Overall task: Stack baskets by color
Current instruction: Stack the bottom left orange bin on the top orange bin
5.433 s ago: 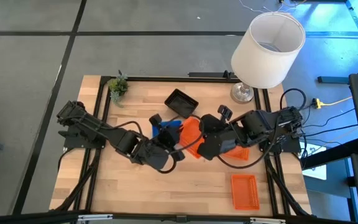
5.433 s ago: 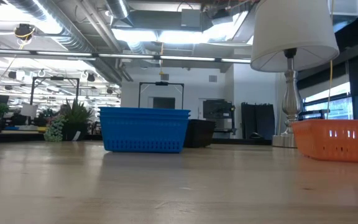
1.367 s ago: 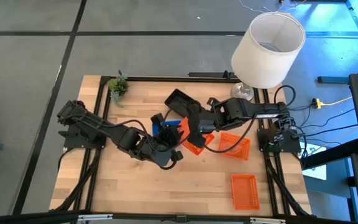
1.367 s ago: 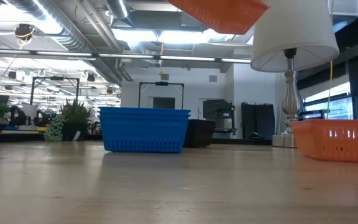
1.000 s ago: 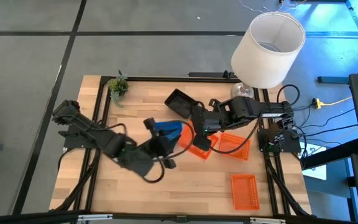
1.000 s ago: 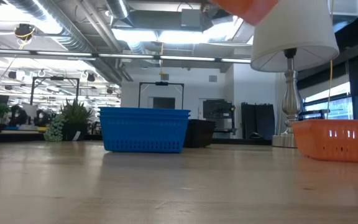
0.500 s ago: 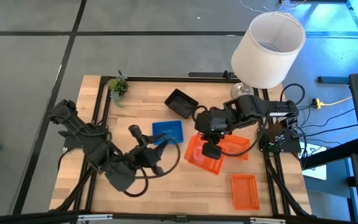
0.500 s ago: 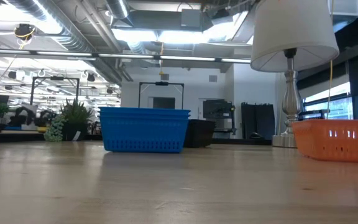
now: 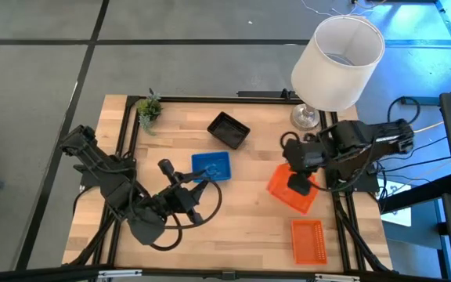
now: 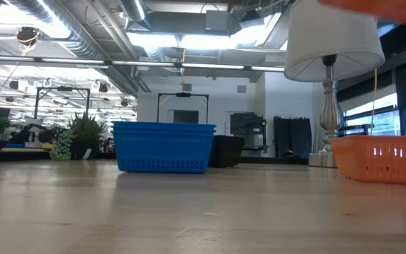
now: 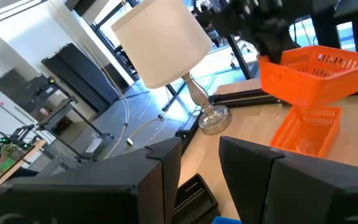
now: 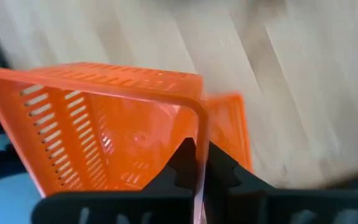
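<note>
I had the right gripper (image 9: 297,186) pinched on the rim of an orange basket (image 9: 286,185), carried clear of the table over a second orange basket (image 11: 308,127) that rested on the wood near the lamp base (image 9: 304,117). A third orange basket (image 9: 307,240) lay near the front edge. To nest it well, I judged I needed to level the carried basket, square its long sides with the one beneath, and lower it straight before letting go; it hung tilted, so a corner could catch. The left gripper (image 9: 180,192) waited with fingers spread beside the blue basket stack (image 9: 211,165), with the black basket (image 9: 229,130) beyond.
</note>
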